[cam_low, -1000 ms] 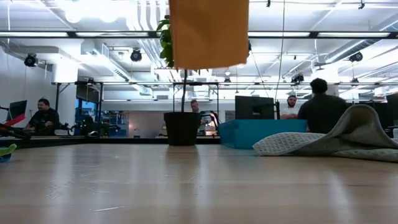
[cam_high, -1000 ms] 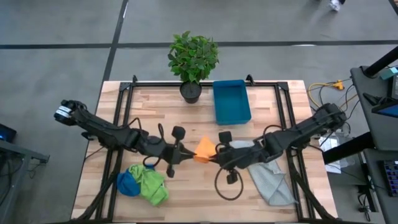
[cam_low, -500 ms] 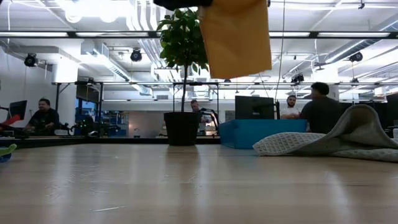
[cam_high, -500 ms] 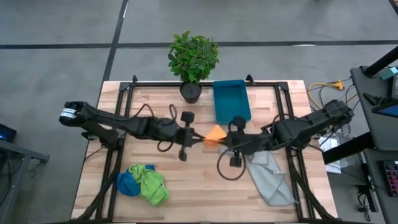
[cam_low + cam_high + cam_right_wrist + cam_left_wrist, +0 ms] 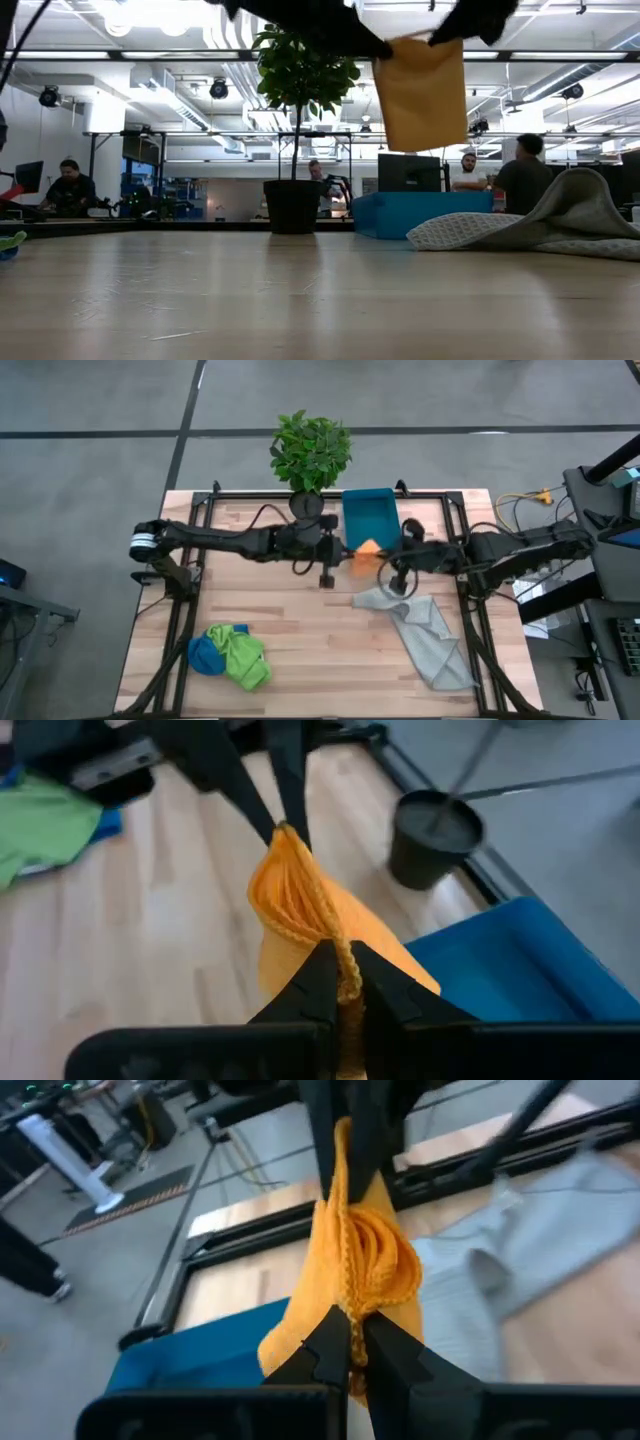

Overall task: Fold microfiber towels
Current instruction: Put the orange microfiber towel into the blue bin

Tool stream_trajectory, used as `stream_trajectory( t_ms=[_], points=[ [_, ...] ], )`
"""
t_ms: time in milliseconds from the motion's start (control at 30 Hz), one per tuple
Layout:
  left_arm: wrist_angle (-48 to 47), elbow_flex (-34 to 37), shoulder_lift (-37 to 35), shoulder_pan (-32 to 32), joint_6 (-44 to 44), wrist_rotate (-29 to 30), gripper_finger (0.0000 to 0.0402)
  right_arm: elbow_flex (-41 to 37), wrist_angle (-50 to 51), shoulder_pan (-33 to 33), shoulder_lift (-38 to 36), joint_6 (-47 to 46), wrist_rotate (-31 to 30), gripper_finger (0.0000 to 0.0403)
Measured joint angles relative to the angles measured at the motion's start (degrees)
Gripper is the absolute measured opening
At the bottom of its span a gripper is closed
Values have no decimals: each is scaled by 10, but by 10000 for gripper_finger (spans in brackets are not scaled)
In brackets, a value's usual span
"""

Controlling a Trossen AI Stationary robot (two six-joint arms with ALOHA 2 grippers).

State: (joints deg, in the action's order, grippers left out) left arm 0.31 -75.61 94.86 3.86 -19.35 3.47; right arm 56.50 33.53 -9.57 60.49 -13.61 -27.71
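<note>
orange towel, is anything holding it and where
Both grippers hold the orange towel: the left gripper and right gripper each pinch its bunched hemmed edge at opposite ends, so it hangs above the table.

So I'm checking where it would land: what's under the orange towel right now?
The orange towel hangs in the air, pinched by the left gripper and right gripper. Below it is the teal bin's front edge and bare table; the bin's inside can be seen.
</note>
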Motion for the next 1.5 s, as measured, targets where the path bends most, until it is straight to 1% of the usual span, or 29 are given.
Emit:
stream_trajectory(
  t_ms=[67, 167, 233, 300, 400, 533, 633, 767, 900, 1067, 1167, 1200, 1267, 1367, 1433, 1500],
  points=[
    [7, -12, 15, 19, 0, -4, 0, -36, -28, 28, -33, 0, 3, 12],
    [34, -23, 41, 40, -4, -5, 0, -84, -70, 76, -68, 2, 27, 12],
    [41, -26, 57, 51, -3, -5, 0, -108, -95, 109, -77, -5, 49, 12],
    [52, -32, 73, 62, 6, -4, 0, -124, -99, 142, -77, -14, 64, 12],
    [56, -39, 92, 74, 24, 1, 0, -133, -104, 186, -68, -12, 79, 12],
    [57, -49, 110, 87, 25, 38, 0, -136, -128, 237, -47, 22, 99, 12],
    [56, -59, 125, 100, 25, 46, 0, -136, -142, 274, -24, 36, 126, 12],
    [57, -60, 143, 108, 27, 50, 0, -136, -149, 309, 12, 36, 141, 12],
    [54, -58, 150, 113, 70, 41, 0, -136, -160, 331, 39, 27, 188, 12],
    [48, -55, 150, 129, 144, 9, 0, -136, -165, 353, 58, 4, 225, 12],
    [52, -54, 150, 139, 152, 4, 0, -135, -172, 365, 66, 18, 232, 12],
    [52, -54, 150, 141, 147, 4, 0, -135, -176, 368, 68, 28, 233, 12],
    [58, -54, 150, 145, 109, 5, 0, -136, -192, 375, 71, 48, 233, 12],
    [82, -54, 150, 146, 2, 23, 0, -136, -235, 386, 74, 78, 206, 12],
    [103, -54, 150, 146, -73, 51, 0, -136, -267, 392, 77, 106, 172, 12],
    [133, -54, 150, 148, -138, 106, 0, -136, -303, 399, 81, 153, 146, 12]
  ],
)
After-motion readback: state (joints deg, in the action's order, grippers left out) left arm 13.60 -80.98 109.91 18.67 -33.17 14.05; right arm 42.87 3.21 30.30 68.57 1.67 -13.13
